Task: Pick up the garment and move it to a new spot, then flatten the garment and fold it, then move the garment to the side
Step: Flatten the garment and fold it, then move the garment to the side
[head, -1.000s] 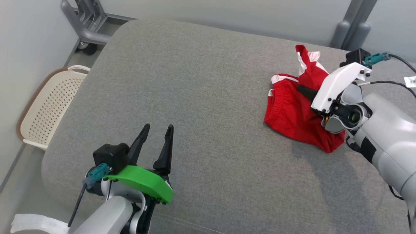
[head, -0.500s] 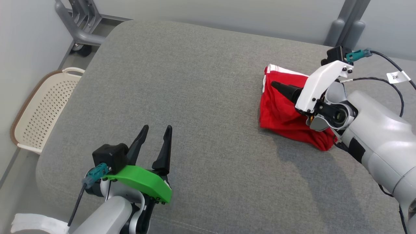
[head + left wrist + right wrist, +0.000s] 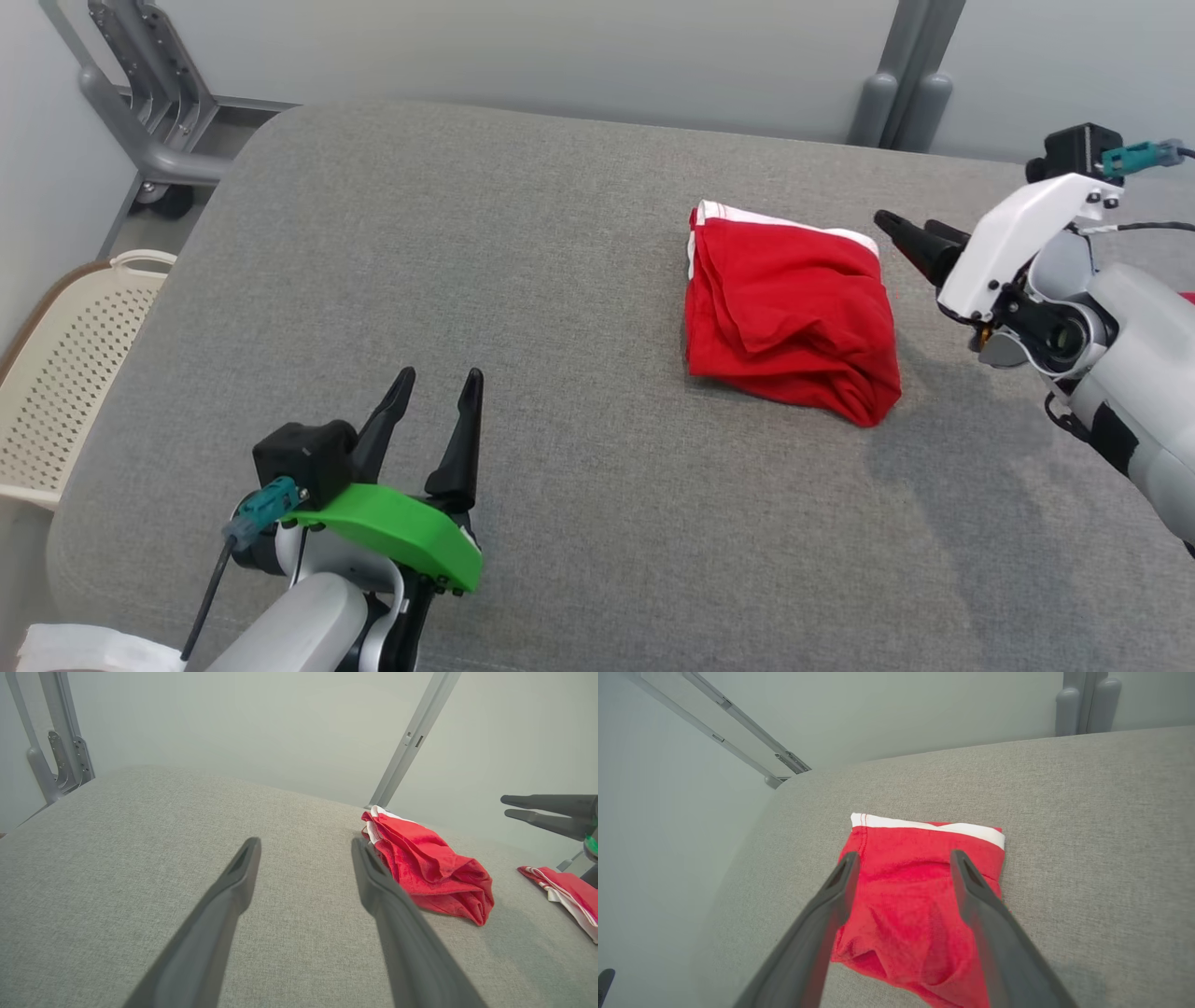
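The garment [image 3: 789, 322] is red with a white band and lies in a loosely folded bundle on the grey padded surface [image 3: 560, 233], right of centre. My right gripper [image 3: 904, 224] hovers just to its right, open and holding nothing. In the right wrist view that gripper [image 3: 904, 856] points down at the garment [image 3: 906, 896] from above, the white band at the far edge. My left gripper [image 3: 439, 378] stands open near the front left, far from the cloth. In the left wrist view the left gripper [image 3: 304, 844] is empty, and the garment [image 3: 430, 868] lies to the right.
A cream perforated basket [image 3: 56, 383] sits on the floor at the left. A grey metal frame [image 3: 140, 121] stands at the back left and a grey post [image 3: 896, 93] behind the surface. Another red and white garment [image 3: 560, 889] lies at the far right.
My right gripper has opened, let go of the garment and drawn back to the right. The garment now lies folded over on the surface. The camera has shifted too.
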`<state>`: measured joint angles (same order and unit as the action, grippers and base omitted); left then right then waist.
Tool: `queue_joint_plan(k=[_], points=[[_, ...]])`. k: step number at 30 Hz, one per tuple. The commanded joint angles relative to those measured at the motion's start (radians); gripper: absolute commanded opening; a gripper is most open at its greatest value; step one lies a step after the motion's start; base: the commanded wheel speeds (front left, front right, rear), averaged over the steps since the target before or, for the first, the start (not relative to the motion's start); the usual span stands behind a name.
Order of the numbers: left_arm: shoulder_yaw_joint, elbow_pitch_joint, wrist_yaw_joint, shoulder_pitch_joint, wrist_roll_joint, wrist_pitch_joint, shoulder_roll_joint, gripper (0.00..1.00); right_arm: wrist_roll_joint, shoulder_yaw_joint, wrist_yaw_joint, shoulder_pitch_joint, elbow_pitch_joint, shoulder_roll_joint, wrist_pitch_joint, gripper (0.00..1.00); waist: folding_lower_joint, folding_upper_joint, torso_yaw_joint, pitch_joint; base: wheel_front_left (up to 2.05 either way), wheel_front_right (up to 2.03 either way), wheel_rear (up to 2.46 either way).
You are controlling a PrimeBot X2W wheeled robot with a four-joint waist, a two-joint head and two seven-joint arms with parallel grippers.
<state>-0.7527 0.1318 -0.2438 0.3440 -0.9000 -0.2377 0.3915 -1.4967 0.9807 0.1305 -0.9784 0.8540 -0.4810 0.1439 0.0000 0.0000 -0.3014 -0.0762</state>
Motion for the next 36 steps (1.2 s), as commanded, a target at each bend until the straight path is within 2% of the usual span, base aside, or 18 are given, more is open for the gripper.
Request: queue_joint_plan(k=[1, 5, 15, 20, 30, 36], points=[[0.000, -0.004, -0.004, -0.012, -0.007, 0.000, 0.007, 1.00, 0.001, -0.004, 0.000, 0.016, 0.004, -0.004, -0.007, 1.00, 0.0000, 0.0000, 0.004, 0.001, 0.00, 0.00, 0.00], [-0.001, -0.011, -0.007, -0.018, -0.009, 0.002, 0.011, 1.00, 0.004, -0.001, 0.000, 0.036, 0.029, -0.030, -0.022, 1.00, 0.0000, 0.0000, 0.006, -0.004, 0.00, 0.00, 0.00], [-0.007, -0.019, -0.003, 0.010, 0.002, 0.003, 0.002, 1.00, -0.055, -0.037, 0.000, 0.052, 0.110, -0.019, -0.007, 1.00, 0.0000, 0.0000, -0.025, -0.061, 0.00, 0.00, 0.00], [-0.004, -0.013, 0.002, 0.022, 0.005, 0.001, 0.000, 1.00, -0.101, -0.058, 0.000, 0.049, 0.159, -0.009, 0.068, 1.00, 0.0000, 0.0000, -0.057, -0.090, 0.00, 0.00, 0.00], [-0.005, -0.005, 0.005, 0.026, 0.003, -0.004, -0.014, 1.00, -0.115, -0.042, 0.000, 0.013, 0.256, 0.023, 0.206, 1.00, 0.0000, 0.0000, -0.100, -0.113, 0.00, 0.00, 0.00], [-0.003, -0.004, 0.005, 0.030, 0.004, -0.007, -0.015, 1.00, -0.117, -0.043, 0.000, -0.010, 0.312, 0.050, 0.229, 1.00, 0.0000, 0.0000, -0.112, -0.125, 0.00, 0.00, 0.00]])
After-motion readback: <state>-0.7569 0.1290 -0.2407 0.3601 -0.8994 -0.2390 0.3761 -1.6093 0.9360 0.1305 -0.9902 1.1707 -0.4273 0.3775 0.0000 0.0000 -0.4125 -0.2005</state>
